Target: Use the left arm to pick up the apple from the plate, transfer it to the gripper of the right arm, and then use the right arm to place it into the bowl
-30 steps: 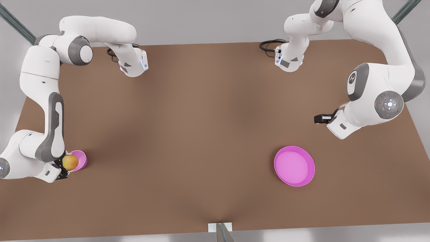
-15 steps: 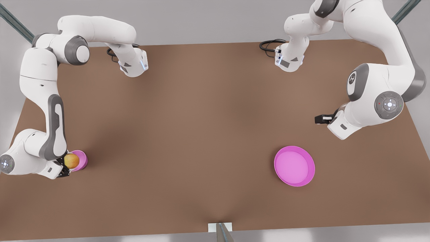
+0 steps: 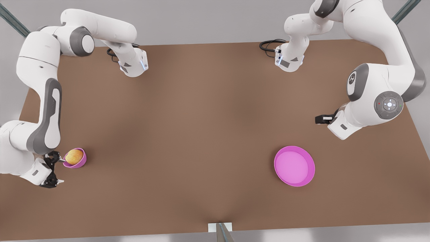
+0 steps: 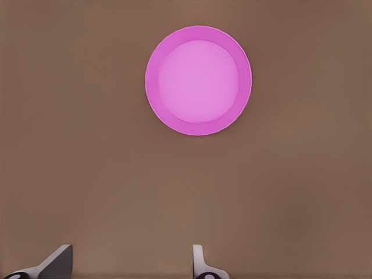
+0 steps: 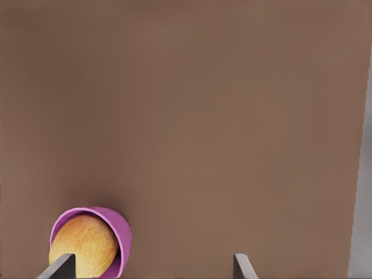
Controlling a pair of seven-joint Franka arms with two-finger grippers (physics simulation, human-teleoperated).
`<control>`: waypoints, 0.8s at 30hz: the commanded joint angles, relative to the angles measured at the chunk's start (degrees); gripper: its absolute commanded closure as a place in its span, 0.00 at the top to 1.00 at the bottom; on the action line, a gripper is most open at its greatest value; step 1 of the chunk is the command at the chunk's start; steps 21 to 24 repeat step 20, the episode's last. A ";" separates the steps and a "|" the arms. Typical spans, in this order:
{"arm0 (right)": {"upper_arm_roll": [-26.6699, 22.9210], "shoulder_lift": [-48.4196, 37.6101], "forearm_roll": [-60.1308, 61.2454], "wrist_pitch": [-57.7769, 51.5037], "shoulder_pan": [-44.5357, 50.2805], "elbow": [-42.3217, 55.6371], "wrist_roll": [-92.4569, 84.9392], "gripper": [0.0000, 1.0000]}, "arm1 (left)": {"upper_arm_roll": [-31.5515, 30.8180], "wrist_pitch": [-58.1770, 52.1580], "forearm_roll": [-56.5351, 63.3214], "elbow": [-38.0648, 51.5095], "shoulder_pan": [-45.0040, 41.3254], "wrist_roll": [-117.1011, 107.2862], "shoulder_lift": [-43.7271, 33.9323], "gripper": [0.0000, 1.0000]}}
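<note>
The apple (image 3: 74,156) sits in the bowl (image 3: 80,163); it is round, with no long axis to tell. The right gripper (image 3: 55,171), just beside, is spread and empty. The left gripper (image 4: 131,261), fingers parted, hangs above the worktop (image 3: 201,134) near the bare plate (image 3: 294,166).

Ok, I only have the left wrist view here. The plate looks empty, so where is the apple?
Observer: The apple sits in the bowl, by the table's edge on the front view's left.
Operator: Is the right claw on it?
Observer: No. The right claw is open beside the bowl, holding nothing.
Operator: Where's the left claw relative to the plate?
Observer: The left claw waits apart from the plate, toward the arm bases.
</note>
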 commanded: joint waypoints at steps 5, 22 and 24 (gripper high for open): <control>-0.10 -2.73 -1.34 -20.67 4.93 2.15 101.47 1.00 | -0.11 -2.14 0.06 1.22 0.00 0.01 -0.16 1.00; -4.85 -29.36 -0.46 -20.76 12.93 -18.50 120.10 1.00 | -0.11 -4.95 -0.11 2.10 -0.09 0.10 0.19 1.00; -4.85 -29.36 -0.46 -20.76 12.93 -18.50 120.10 1.00 | -0.11 -4.95 -0.11 2.10 -0.09 0.10 0.19 1.00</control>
